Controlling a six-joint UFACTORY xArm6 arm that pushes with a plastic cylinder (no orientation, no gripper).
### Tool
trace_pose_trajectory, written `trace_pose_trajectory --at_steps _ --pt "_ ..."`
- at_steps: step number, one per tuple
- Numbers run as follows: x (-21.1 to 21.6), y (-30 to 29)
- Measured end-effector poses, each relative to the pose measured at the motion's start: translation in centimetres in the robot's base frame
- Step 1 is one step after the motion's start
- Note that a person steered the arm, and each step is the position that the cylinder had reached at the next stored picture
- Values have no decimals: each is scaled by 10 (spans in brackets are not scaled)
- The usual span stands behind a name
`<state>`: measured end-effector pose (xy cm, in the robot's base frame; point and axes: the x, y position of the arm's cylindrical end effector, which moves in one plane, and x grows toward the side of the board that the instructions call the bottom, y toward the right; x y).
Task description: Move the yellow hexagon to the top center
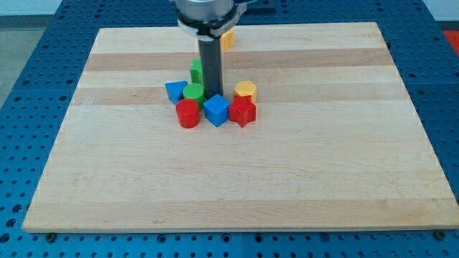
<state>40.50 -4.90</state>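
The yellow hexagon (pixel 245 90) sits at the right of a tight cluster near the board's upper middle. My tip (pixel 213 96) stands inside the cluster, just left of the hexagon and behind the blue cube (pixel 216 110). A red block (pixel 242 112) touches the hexagon's front. A green cylinder (pixel 193 92) and a green block (pixel 196 71) lie left of the rod. A blue block (pixel 175 91) and a red cylinder (pixel 188 113) are at the cluster's left. Another yellow block (pixel 227 39) lies at the top centre, partly hidden by the arm.
The wooden board (pixel 323 158) lies on a blue perforated table (pixel 29 72). The arm's body (pixel 208 14) hangs over the top centre edge.
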Motion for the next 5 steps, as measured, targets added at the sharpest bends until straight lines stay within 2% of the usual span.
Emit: trace_pose_trajectory --at_steps 1,3,5 --pt "23 5" --pt "22 56" --pt "-9 72"
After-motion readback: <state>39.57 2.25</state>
